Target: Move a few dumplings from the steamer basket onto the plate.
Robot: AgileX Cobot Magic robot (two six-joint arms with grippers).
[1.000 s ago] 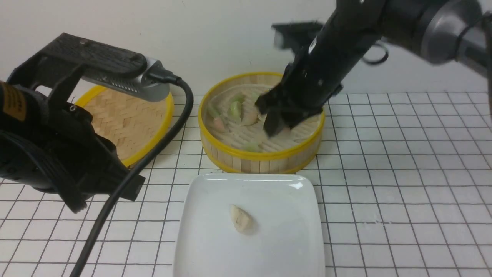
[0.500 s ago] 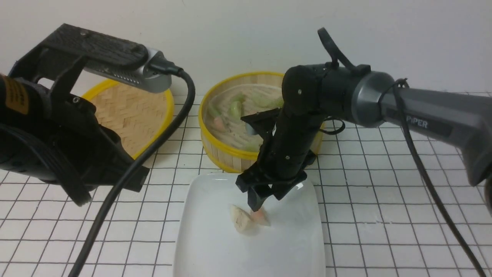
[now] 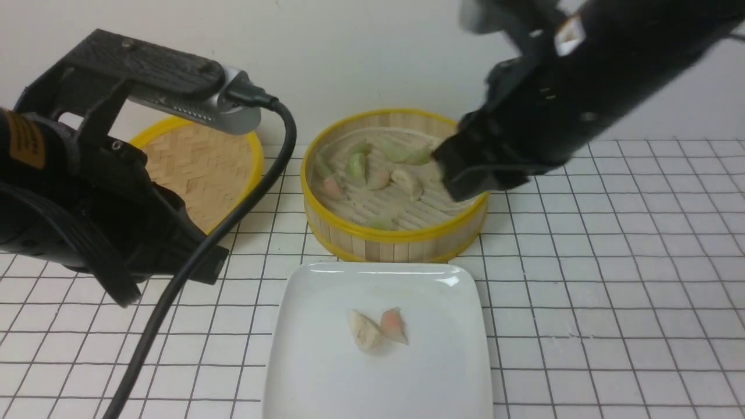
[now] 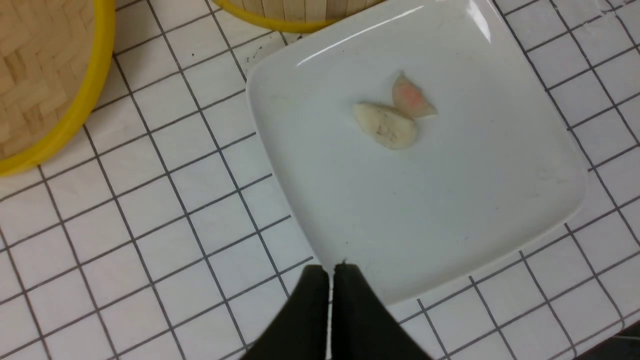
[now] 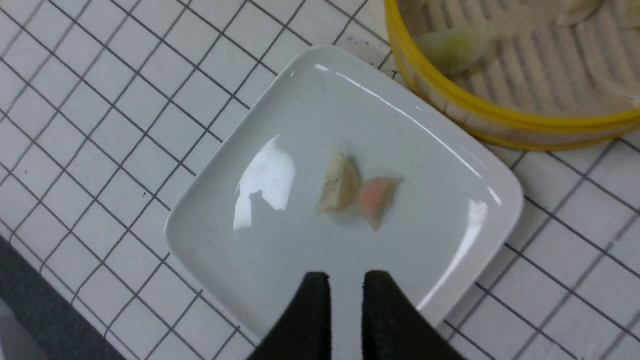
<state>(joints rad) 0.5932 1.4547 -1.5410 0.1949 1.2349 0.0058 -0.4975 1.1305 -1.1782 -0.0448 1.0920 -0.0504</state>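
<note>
Two dumplings lie touching near the middle of the plate (image 3: 326, 372), a cream-white dumpling (image 3: 364, 330) and a pinkish-orange dumpling (image 3: 393, 325). The steamer basket (image 3: 396, 240) just behind the plate holds the other dumplings (image 3: 355, 167), green, pink and cream, perhaps eight, though the view is too soft to count them surely. The right gripper (image 5: 346, 280) hangs raised behind the plate's right corner, jaws slightly parted and holding nothing, and the left gripper (image 4: 330, 272) sits off the plate's left side, pressed closed and empty.
</note>
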